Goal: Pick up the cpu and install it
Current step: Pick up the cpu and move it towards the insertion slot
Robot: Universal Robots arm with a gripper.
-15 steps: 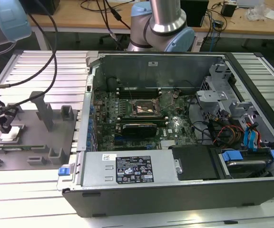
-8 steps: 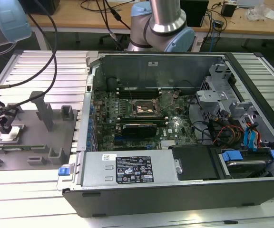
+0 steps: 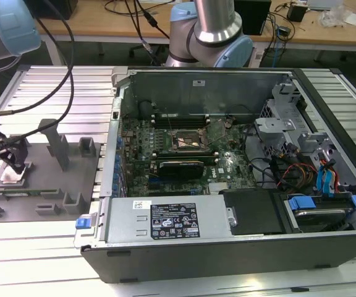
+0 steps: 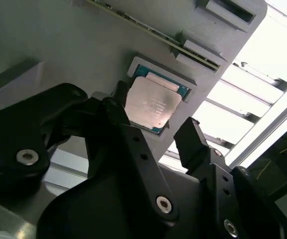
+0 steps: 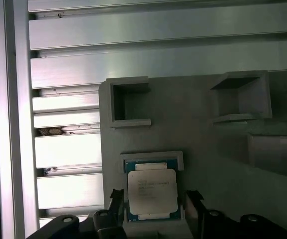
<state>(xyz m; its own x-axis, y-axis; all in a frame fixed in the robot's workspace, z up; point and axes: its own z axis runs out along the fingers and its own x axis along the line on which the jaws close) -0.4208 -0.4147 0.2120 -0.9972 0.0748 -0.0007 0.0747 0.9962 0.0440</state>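
Observation:
The cpu (image 5: 152, 191) is a small silvery-white square chip lying flat in a raised pocket of the grey moulded tray (image 3: 54, 158) at the exterior view's left. My gripper (image 5: 154, 201) hangs low over that pocket, open, with one dark finger (image 5: 116, 199) on each side of the chip and a small gap to each edge. In the second wrist view the cpu (image 4: 151, 105) shows between the black fingers (image 4: 191, 137) of the gripper (image 4: 153, 124). From the exterior view the gripper (image 3: 12, 167) stands above the cpu (image 3: 11, 180). The dark metal-framed socket (image 3: 187, 141) sits on the motherboard inside the open computer case.
The open case (image 3: 227, 185) holds a power supply (image 3: 172, 219), cables and drive bays (image 3: 301, 154) at the exterior view's right. Grey blocks and posts (image 3: 57, 145) rise from the tray beside the gripper. Ribbed aluminium table slats (image 5: 133, 55) surround the tray.

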